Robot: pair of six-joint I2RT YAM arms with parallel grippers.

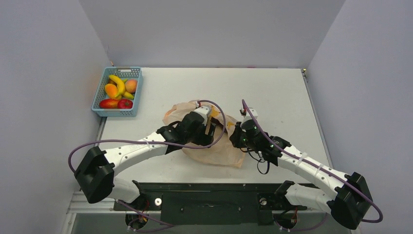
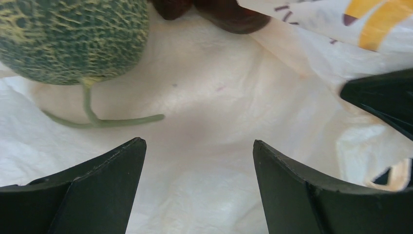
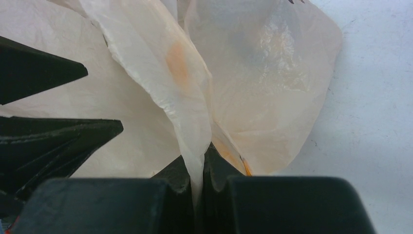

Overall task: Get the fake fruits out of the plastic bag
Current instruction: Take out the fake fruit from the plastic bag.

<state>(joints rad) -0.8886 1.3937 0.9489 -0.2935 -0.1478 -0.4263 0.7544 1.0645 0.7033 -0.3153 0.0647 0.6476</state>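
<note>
The peach plastic bag (image 1: 221, 151) lies crumpled at the table's middle. My left gripper (image 2: 199, 146) is open and empty inside the bag, and from above it shows at the bag's mouth (image 1: 207, 127). Ahead of it lies the green netted melon (image 2: 73, 39) with its stem, and dark brown fruits (image 2: 229, 14) lie beyond. My right gripper (image 3: 197, 168) is shut on a fold of the bag's film (image 3: 185, 97) at the bag's right edge, as the top view also shows (image 1: 237, 138). Other fruits, a banana (image 1: 118, 83), orange and red pieces, lie in the blue basket.
The blue mesh basket (image 1: 103, 89) stands at the table's far left edge. Grey walls close in the table on three sides. Purple cables loop over both arms near the bag.
</note>
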